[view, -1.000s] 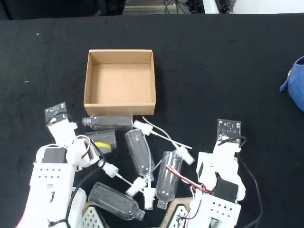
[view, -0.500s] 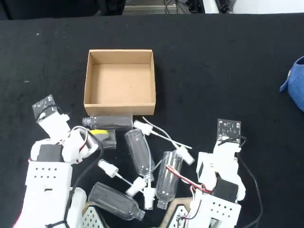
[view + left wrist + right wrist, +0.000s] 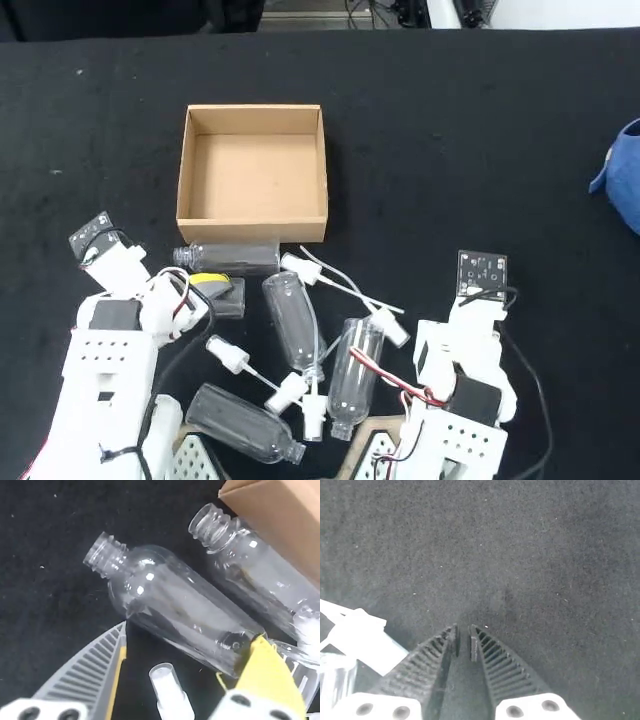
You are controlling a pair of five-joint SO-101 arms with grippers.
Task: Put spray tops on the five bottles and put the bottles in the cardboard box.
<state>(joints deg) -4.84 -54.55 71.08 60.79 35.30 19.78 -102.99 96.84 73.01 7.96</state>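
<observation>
As the bottles lie: all five flat on the table (image 3: 450, 150), none w/ a top, none boxed; stage judged early.
Front bottle (image 3: 240, 425): nearest the arm bases, neck twd the right arm's side.
Spray tops (image 3: 228, 353): loose, scattered among the bottles, tubes showing.
Middle bottles (image 3: 290, 320): two, near each other, between the arms.
Right gripper (image 3: 463, 630): fingers closed to a thin slit, nothing held; over bare cloth, one top just beside.
Left gripper (image 3: 192, 632): fingers spread apart, not clamped; the nearer arm for the next pick.
Target bottle (image 3: 175, 610): lies between the left fingers, long axis slanting across the gap, base end at the yellow pad (image 3: 265, 670), open neck clear of both fingers. Judged: closing on the body should catch it; may roll.
Bottle by box (image 3: 228, 257): approx. parallel to target, just beside the near wall.
Cardboard box (image 3: 250, 215): farthest, upright, top open, nothing inside.
</observation>
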